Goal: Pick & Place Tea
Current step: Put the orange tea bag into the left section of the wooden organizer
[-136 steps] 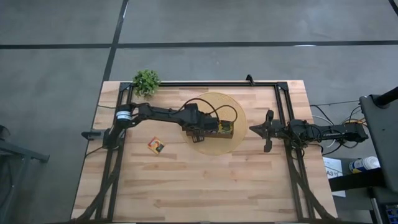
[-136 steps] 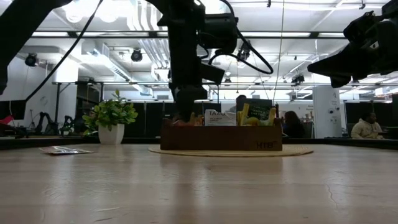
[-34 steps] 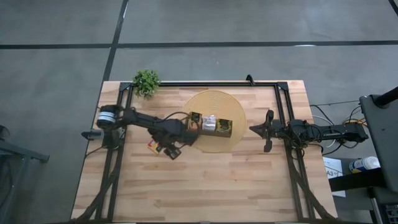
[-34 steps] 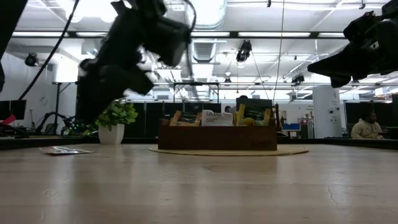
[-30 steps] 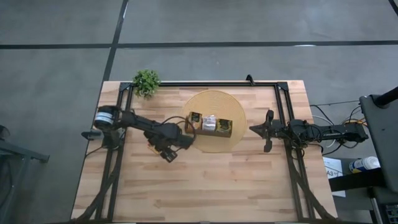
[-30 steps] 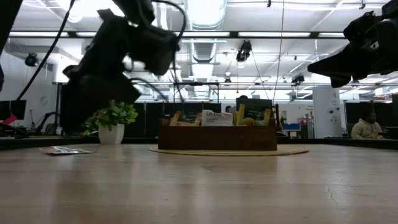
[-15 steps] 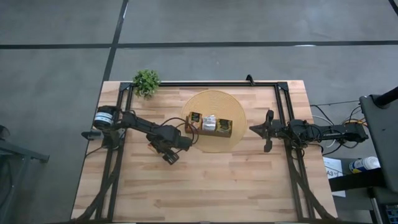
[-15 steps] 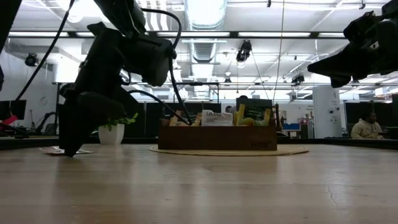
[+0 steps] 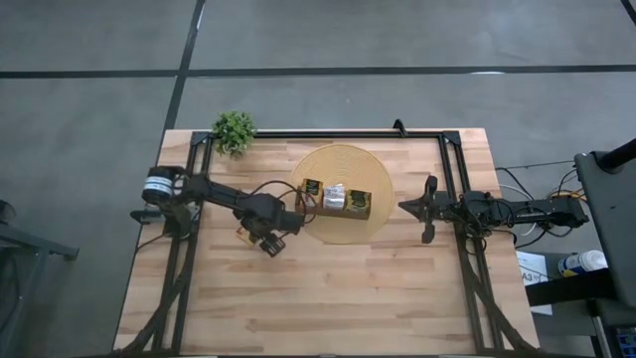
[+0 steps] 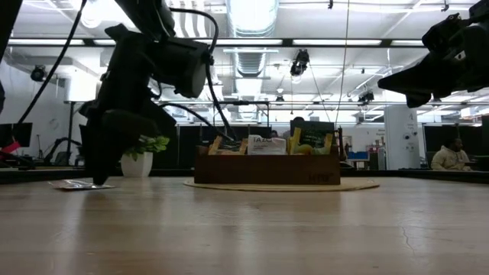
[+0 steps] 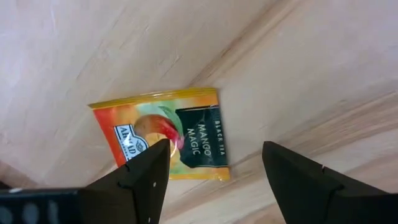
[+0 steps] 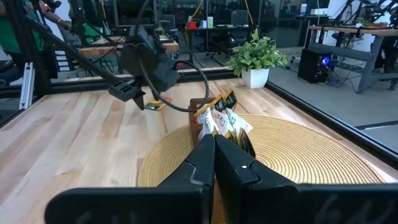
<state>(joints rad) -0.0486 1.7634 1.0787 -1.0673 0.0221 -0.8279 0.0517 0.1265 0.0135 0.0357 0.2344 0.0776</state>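
Beside the round mat [image 9: 370,225], on the plant's [image 9: 235,129] side, the left gripper [image 11: 210,174] is hanging right over a yellow-red-black tea bag [image 11: 166,133] lying flat on the table [image 9: 328,298], fingers [image 11: 140,180] apart. Across the mat, the right gripper [image 9: 429,210] is waiting, fingers pressed together.

From above, the arm covers most of the loose sachet [image 9: 243,234]. Sachets in the box [image 9: 337,200] too small to read. Low view: sachet [image 10: 76,184] edge-on, kind unclear.
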